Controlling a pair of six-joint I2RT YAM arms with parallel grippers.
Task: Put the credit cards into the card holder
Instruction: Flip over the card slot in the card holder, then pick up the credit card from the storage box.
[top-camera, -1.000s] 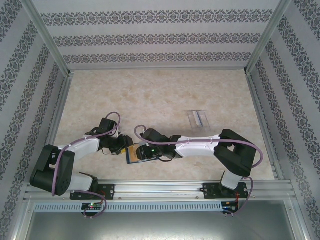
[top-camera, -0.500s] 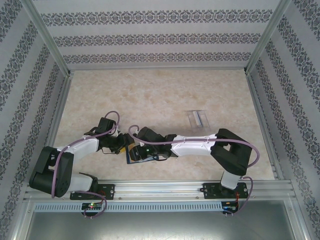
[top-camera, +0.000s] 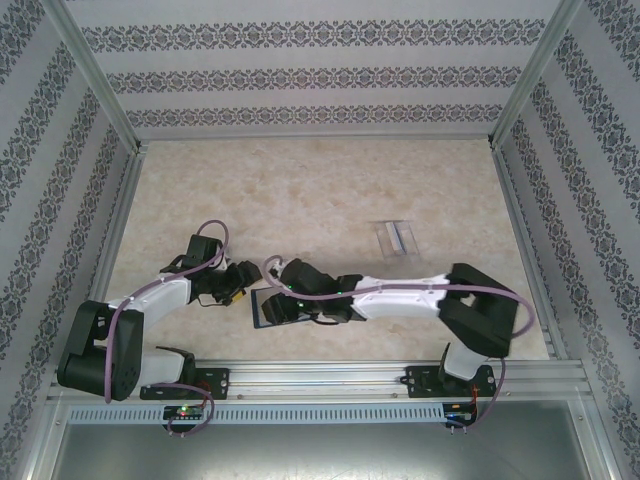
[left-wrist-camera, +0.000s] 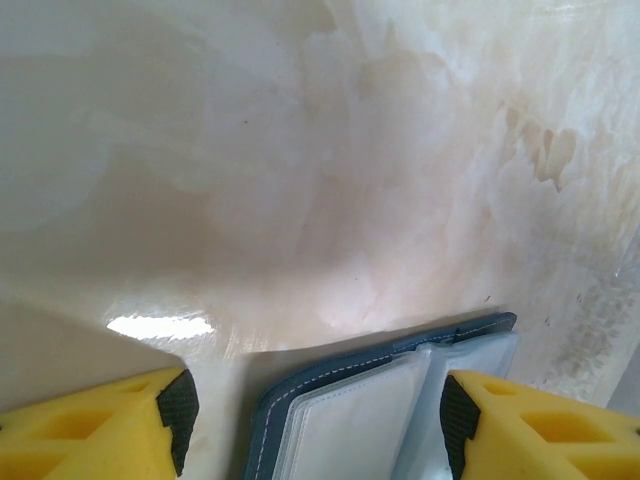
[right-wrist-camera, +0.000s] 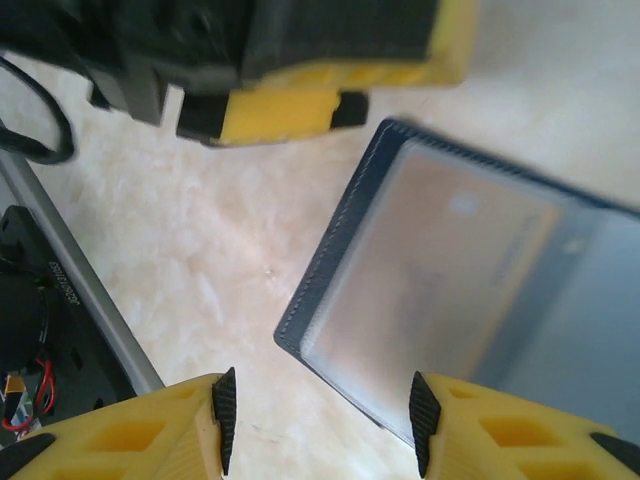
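Card holder (top-camera: 263, 312) lies open and flat near the near edge of the bench (top-camera: 320, 190). A credit card (right-wrist-camera: 445, 250) shows dimly through its clear pocket. Left gripper (top-camera: 238, 292), jaws spread and empty, stands just beside the holder's left edge. Right gripper (right-wrist-camera: 315, 420), likewise released and grasping nothing, hovers over the holder, now moving away from it.

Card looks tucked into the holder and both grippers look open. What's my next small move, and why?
Probably ease the left gripper back from the card holder. Its jaws stand open, gripping nothing, and an orange card sits behind the clear sleeve, so its part looks done. The right gripper hovers open over the holder's corner close by and would gain room.
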